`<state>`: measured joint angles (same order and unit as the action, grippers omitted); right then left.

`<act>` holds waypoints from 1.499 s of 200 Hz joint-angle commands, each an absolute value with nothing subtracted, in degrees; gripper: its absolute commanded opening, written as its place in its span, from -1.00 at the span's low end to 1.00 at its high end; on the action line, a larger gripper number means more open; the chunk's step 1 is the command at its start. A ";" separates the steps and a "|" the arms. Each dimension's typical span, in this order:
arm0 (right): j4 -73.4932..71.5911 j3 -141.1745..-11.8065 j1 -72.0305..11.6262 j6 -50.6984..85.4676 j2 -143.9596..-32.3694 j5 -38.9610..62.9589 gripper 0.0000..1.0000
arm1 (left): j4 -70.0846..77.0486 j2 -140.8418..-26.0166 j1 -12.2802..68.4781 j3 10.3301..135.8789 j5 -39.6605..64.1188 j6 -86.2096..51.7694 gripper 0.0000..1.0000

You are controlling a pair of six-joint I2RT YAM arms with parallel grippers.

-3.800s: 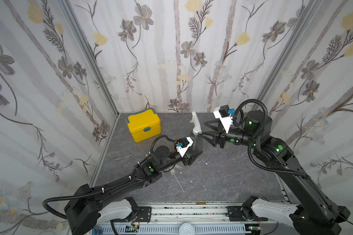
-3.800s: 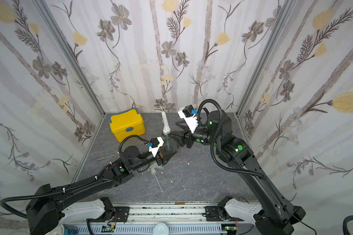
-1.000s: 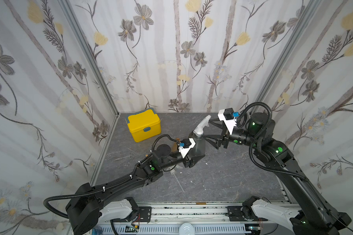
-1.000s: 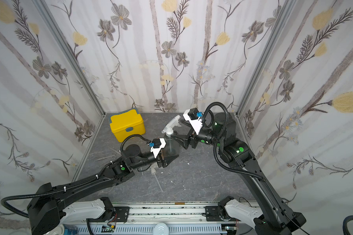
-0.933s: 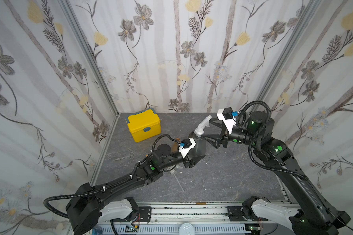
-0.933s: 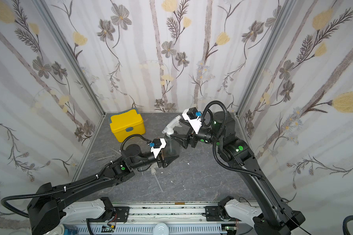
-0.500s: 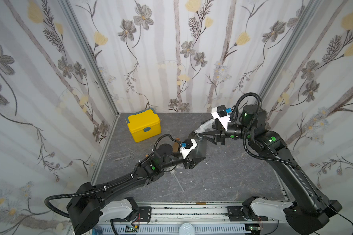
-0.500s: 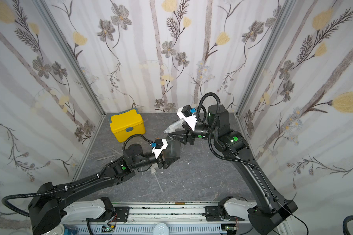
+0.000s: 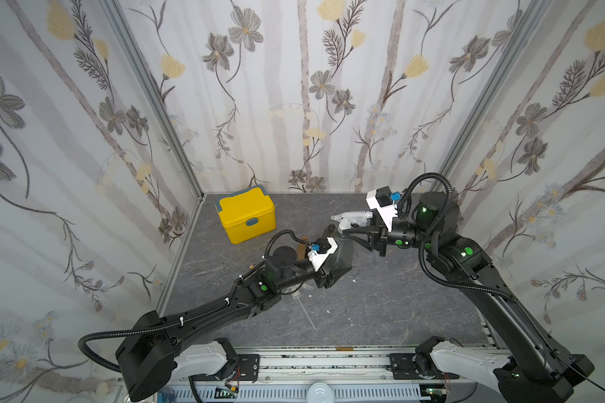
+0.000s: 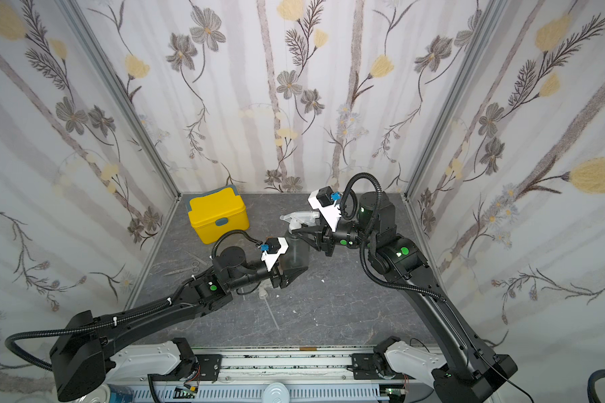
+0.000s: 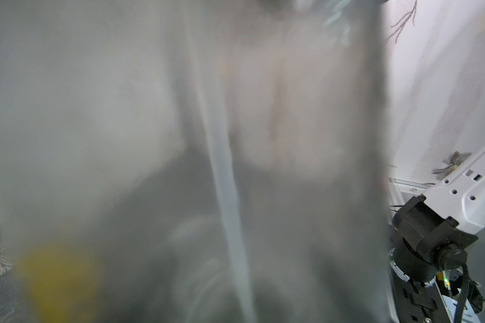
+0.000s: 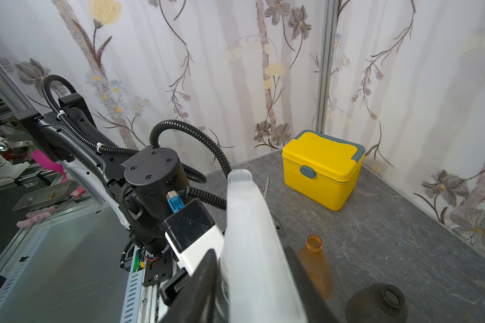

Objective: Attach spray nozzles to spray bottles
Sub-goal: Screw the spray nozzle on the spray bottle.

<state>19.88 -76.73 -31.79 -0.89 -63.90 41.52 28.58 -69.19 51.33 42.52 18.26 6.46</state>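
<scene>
The left gripper (image 9: pixel 341 272) jaws clamp the smoky grey plastic bottle (image 9: pixel 344 250); the right gripper (image 9: pixel 350 233) jaws grip the clear-whitish trigger nozzle (image 9: pixel 351 218) atop it

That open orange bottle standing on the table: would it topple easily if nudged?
The orange bottle looks empty and see-through, so it is likely light. It stands upright with a narrow neck, so a high push might tip it. Its round body would then likely roll.

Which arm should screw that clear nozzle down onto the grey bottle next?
Right, likely: the right gripper clamps the clear nozzle at the neck, while the left gripper holds the grey bottle by its body.
</scene>
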 commanded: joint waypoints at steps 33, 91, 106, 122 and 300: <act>14.14 -76.85 -33.47 0.94 -63.91 32.84 0.25 | 30.83 -69.18 51.28 42.84 17.05 7.00 0.48; 13.65 -78.19 -33.59 2.10 -66.71 35.57 -0.24 | 30.93 -68.91 51.26 42.80 16.70 7.15 0.47; 13.13 -77.31 -34.10 2.81 -66.16 34.97 -0.30 | 31.06 -68.99 51.33 42.83 16.27 6.98 0.47; 13.22 -76.19 -35.46 3.33 -65.75 32.45 -0.35 | 31.16 -69.08 51.29 42.84 15.59 6.79 0.47; 15.31 -78.16 -65.30 11.95 -70.01 -30.81 -0.20 | 34.79 -68.06 51.30 41.23 4.56 7.75 0.47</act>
<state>9.10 -77.14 -64.53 10.90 -70.72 -34.79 28.75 -68.62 51.29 41.32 5.58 6.28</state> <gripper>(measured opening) 0.336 0.736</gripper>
